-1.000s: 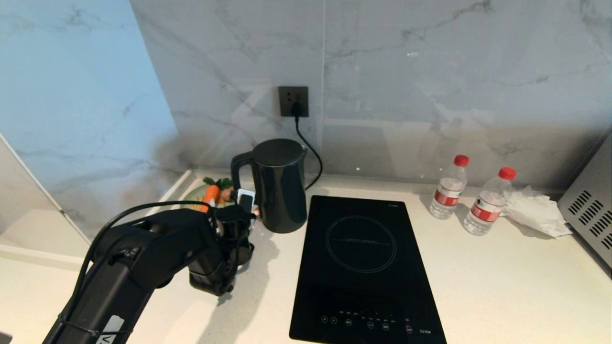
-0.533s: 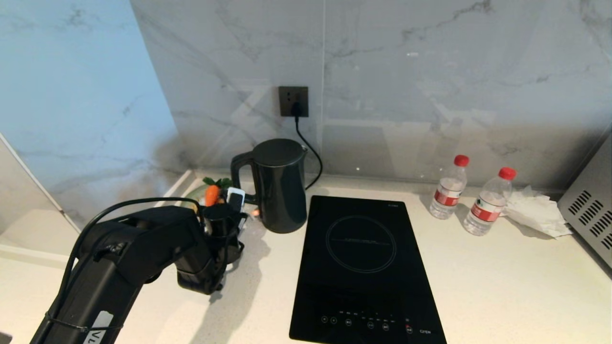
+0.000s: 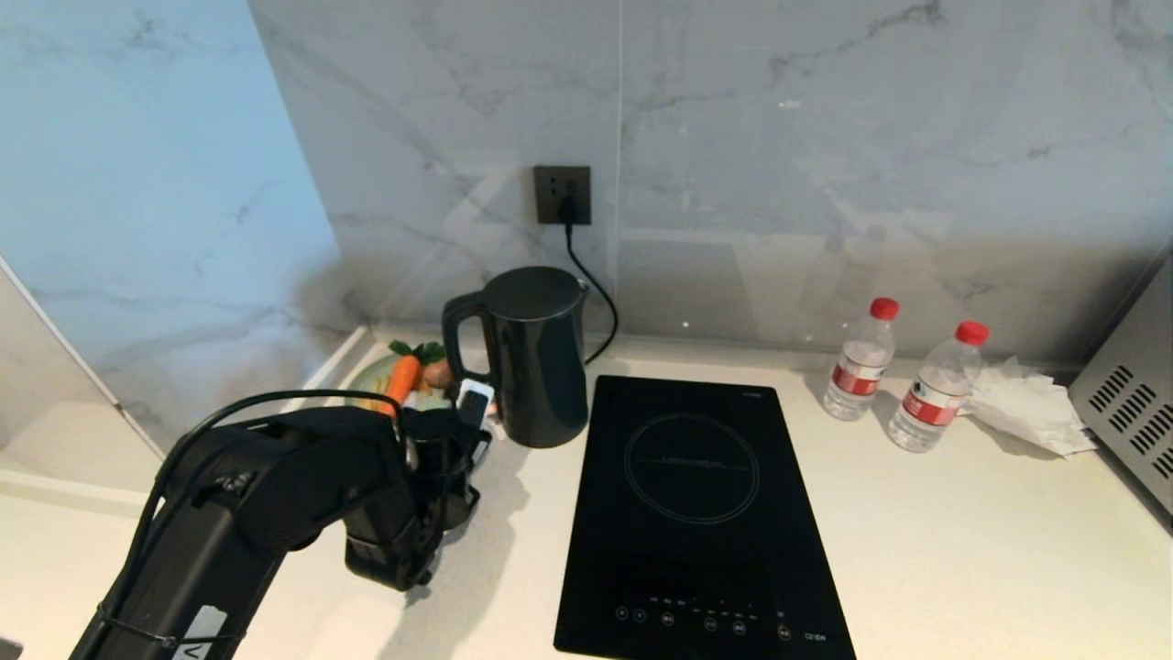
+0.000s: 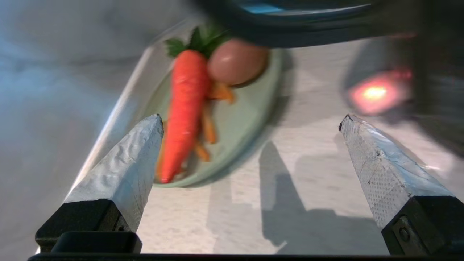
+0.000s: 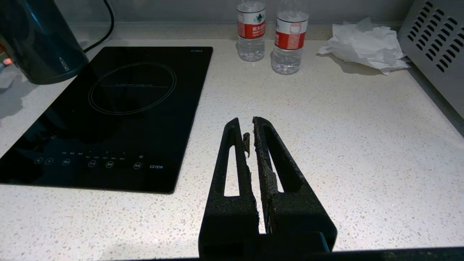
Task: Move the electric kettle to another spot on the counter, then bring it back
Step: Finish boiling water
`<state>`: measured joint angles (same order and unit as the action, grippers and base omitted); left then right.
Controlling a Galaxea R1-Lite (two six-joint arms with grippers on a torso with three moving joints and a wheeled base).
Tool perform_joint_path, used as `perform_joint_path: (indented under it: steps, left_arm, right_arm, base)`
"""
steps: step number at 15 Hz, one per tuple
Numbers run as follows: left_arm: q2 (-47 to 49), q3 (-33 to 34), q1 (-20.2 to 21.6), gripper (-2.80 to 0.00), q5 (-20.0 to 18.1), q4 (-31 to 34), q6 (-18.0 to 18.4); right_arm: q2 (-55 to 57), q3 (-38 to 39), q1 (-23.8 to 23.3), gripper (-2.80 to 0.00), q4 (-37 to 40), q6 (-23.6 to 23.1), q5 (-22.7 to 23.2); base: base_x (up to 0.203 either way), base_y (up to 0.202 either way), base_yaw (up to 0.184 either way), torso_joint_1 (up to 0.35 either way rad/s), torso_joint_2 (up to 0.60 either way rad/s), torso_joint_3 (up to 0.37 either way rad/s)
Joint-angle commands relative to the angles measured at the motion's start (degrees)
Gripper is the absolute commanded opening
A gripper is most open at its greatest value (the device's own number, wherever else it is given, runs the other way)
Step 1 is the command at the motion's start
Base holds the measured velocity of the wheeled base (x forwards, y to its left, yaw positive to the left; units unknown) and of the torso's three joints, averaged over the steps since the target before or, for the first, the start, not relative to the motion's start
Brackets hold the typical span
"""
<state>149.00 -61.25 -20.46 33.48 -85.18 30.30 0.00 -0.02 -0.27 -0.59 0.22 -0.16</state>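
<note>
The electric kettle (image 3: 536,357), a tall glossy black jug, stands upright at the back of the counter (image 3: 962,532), its loop handle (image 3: 455,335) facing left. My left gripper (image 3: 463,408) hovers low just in front of and below that handle, open wide with nothing between its fingers. In the left wrist view the open gripper (image 4: 251,119) points over the counter, and the kettle (image 4: 308,25) is a dark blur beyond it. My right gripper (image 5: 247,121) is shut and empty, parked above bare counter; the kettle (image 5: 36,40) shows far off in its view.
A pale green plate (image 3: 371,374) with a carrot (image 4: 185,108) and a brown egg-like thing (image 4: 235,61) lies left of the kettle. A black hob (image 3: 696,513) lies to its right. Two bottles (image 3: 860,362), tissue (image 3: 1026,403) and a metal appliance (image 3: 1132,403) sit far right.
The left gripper swung a little left, then came back right and slightly lower, near the kettle's handle. It stayed open. The kettle and right arm have not moved.
</note>
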Motion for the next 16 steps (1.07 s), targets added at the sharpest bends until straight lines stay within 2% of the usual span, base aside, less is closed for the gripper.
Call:
perform_joint_path:
  steps: [1, 4, 8, 10, 16]
  left_arm:
    - [1.12, -0.28, -1.24, 0.0, 0.35, -0.3, 0.39]
    - [1.5, -1.59, -3.26, 0.0, 1.1, 0.36, 1.45]
    - [2.3, -3.19, -3.09, 0.0, 1.72, 0.71, 1.75]
    - [3.34, -5.49, -2.89, 0.0, 4.36, 1.69, 2.07]
    - [4.46, -8.98, -2.12, 0.0, 4.93, 3.61, 2.57]
  right_arm:
    - [0.0, 0.0, 0.0, -2.8, 0.04, 0.02, -0.01]
    - [0.0, -0.05, 0.0, -2.8, -0.02, 0.03, -0.01]
    - [0.0, -0.05, 0.0, -2.8, 0.01, -0.02, 0.01]
    - [0.0, -0.06, 0.0, -2.8, -0.02, 0.03, -0.01]
    - [0.0, -0.04, 0.0, -2.8, 0.01, -0.04, -0.01]
  base:
    - [0.0, 0.0, 0.0, 0.0, 0.0, 0.0]
    - [0.0, 0.0, 0.0, 0.0, 0.0, 0.0]
    - [0.0, 0.0, 0.0, 0.0, 0.0, 0.0]
    - [0.0, 0.0, 0.0, 0.0, 0.0, 0.0]
    - [0.0, 0.0, 0.0, 0.0, 0.0, 0.0]
